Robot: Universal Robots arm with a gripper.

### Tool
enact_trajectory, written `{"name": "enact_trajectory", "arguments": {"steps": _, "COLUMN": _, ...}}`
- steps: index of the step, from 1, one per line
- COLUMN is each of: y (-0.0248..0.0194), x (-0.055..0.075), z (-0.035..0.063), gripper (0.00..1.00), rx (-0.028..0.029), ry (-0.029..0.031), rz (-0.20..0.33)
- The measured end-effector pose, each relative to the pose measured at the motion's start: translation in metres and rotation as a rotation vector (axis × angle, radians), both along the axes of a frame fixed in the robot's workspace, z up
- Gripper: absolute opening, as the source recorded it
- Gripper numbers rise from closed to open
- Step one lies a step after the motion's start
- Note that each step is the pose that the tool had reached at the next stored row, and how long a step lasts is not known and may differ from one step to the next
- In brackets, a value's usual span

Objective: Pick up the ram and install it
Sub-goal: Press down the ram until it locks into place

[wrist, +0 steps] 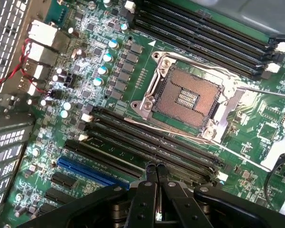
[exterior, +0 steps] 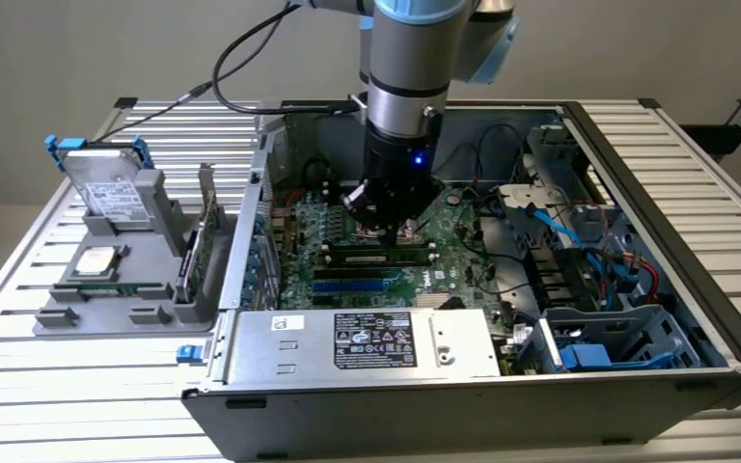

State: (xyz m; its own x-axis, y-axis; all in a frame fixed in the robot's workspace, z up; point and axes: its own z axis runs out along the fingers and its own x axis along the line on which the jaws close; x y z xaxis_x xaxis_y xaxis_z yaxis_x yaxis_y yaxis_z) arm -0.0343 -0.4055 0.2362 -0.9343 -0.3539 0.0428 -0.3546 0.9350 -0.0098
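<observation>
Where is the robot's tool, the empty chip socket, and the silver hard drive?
tool [wrist: 156,167]: wrist view, between its fingertips.
chip socket [wrist: 187,97]: wrist view, middle of its brown pin field.
hard drive [exterior: 111,193]: exterior view, its labelled silver face.

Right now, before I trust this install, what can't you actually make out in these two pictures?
1. Exterior view: the gripper covers the memory slots where it meets them, so whether the ram is seated there is hidden.
2. Wrist view: the gripper's own body hides the stretch of slot beneath it.
3. Exterior view: the print on the power supply label is too small to read.
</observation>
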Motion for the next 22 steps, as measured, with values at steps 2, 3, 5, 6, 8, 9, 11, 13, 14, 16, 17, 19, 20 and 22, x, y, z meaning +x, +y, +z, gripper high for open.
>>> {"name": "enact_trajectory", "arguments": {"steps": 2, "y": 0.0000, "x": 0.0000, "z": -0.0005, "gripper": 0.10, "rx": -0.0001, "ry": -0.0010, "rz": -0.028}}
{"name": "enact_trajectory", "arguments": {"steps": 3, "y": 0.0000, "x": 0.0000, "z": -0.0008, "gripper": 0.10, "rx": -0.0001, "ry": -0.0016, "rz": -0.042}}
{"name": "enact_trajectory", "arguments": {"steps": 5, "y": 0.0000, "x": 0.0000, "z": -0.0014, "gripper": 0.10, "rx": 0.0000, "ry": -0.0027, "rz": -0.069}}
{"name": "enact_trajectory", "arguments": {"steps": 6, "y": 0.0000, "x": 0.0000, "z": -0.0017, "gripper": 0.10, "rx": 0.0000, "ry": -0.0032, "rz": -0.082}}
{"name": "enact_trajectory", "arguments": {"steps": 8, "y": 0.0000, "x": 0.0000, "z": -0.0022, "gripper": 0.10, "rx": 0.0000, "ry": -0.0042, "rz": -0.109}}
{"name": "enact_trajectory", "arguments": {"steps": 9, "y": 0.0000, "x": 0.0000, "z": -0.0025, "gripper": 0.10, "rx": 0.0000, "ry": -0.0048, "rz": -0.125}}
{"name": "enact_trajectory", "arguments": {"steps": 11, "y": 0.0000, "x": 0.0000, "z": -0.0031, "gripper": 0.10, "rx": 0.0000, "ry": -0.0058, "rz": -0.152}}
{"name": "enact_trajectory", "arguments": {"steps": 13, "y": 0.0000, "x": 0.0000, "z": -0.0037, "gripper": 0.10, "rx": -0.0001, "ry": -0.0069, "rz": -0.179}}
{"name": "enact_trajectory", "arguments": {"steps": 14, "y": 0.0000, "x": 0.0000, "z": -0.0039, "gripper": 0.10, "rx": 0.0000, "ry": -0.0074, "rz": -0.192}}
{"name": "enact_trajectory", "arguments": {"steps": 16, "y": 0.0000, "x": 0.0000, "z": -0.0045, "gripper": 0.10, "rx": 0.0000, "ry": -0.0084, "rz": -0.219}}
{"name": "enact_trajectory", "arguments": {"steps": 17, "y": 0.0000, "x": 0.0000, "z": -0.0047, "gripper": 0.10, "rx": -0.0001, "ry": -0.0091, "rz": -0.234}}
{"name": "enact_trajectory", "arguments": {"steps": 19, "y": 0.0002, "x": -0.0001, "z": -0.0048, "gripper": 0.10, "rx": 0.0000, "ry": -0.0112, "rz": -0.247}}
{"name": "enact_trajectory", "arguments": {"steps": 20, "y": 0.0002, "x": 0.0000, "z": -0.0048, "gripper": 0.10, "rx": 0.0002, "ry": -0.0113, "rz": -0.247}}
{"name": "enact_trajectory", "arguments": {"steps": 22, "y": 0.0003, "x": 0.0000, "z": -0.0047, "gripper": 0.10, "rx": 0.0003, "ry": -0.0113, "rz": -0.248}}
